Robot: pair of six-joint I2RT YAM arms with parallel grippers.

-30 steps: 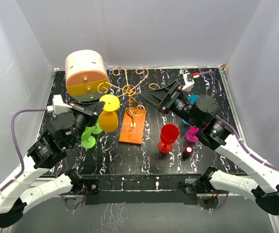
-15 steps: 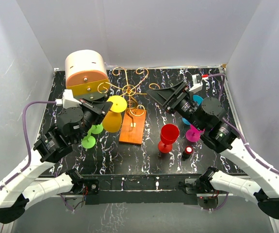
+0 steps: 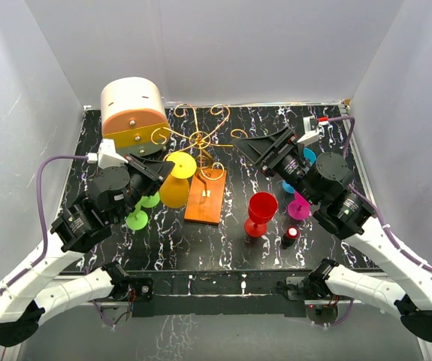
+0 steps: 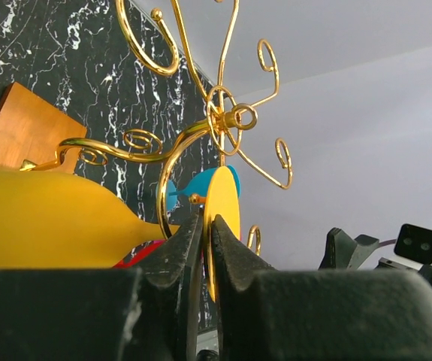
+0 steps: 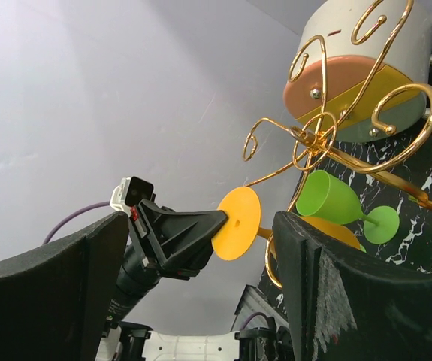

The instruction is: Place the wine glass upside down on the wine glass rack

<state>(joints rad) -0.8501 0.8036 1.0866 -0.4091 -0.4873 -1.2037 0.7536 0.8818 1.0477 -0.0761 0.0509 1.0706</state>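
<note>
left gripper (image 4: 206,222): jaws narrow, pinched on the rim of the wine glass's round foot; one finger (image 4: 176,256) on each face of the disc.
wine glass (image 3: 173,191): yellow, held off the table upside down, just left of the rack's base. Bowl points down, foot points up.
glass vs rack: in the left wrist view the stem sits right at a curved gold arm; can't tell if it touches. Glass is not hanging upside down on the rack.
wine glass rack (image 3: 200,139): gold wire, scroll arms fanning out from a central post, mid-table toward the far side. No glass hangs on any of its arms.
rack base (image 3: 208,199): flat orange rectangle, running from the post toward the near edge.
right gripper (image 3: 250,154): jaws spread wide, nothing between them. It hovers just right of the rack's arms, pointing left at them.
drum box (image 3: 133,113): cream and orange, far left, just behind the left-hand scrolls.
green glass (image 3: 137,219): near the left arm, on the near-left side of the yellow glass; right wrist view shows it standing upright.
red glass (image 3: 261,210): upright, right of the base, well apart from the rack.
magenta glass (image 3: 298,208): right of the red one, partly hidden by the right arm.
blue glass (image 3: 303,156): mostly hidden behind the right arm.
table (image 3: 231,248): black with white veining.
</note>
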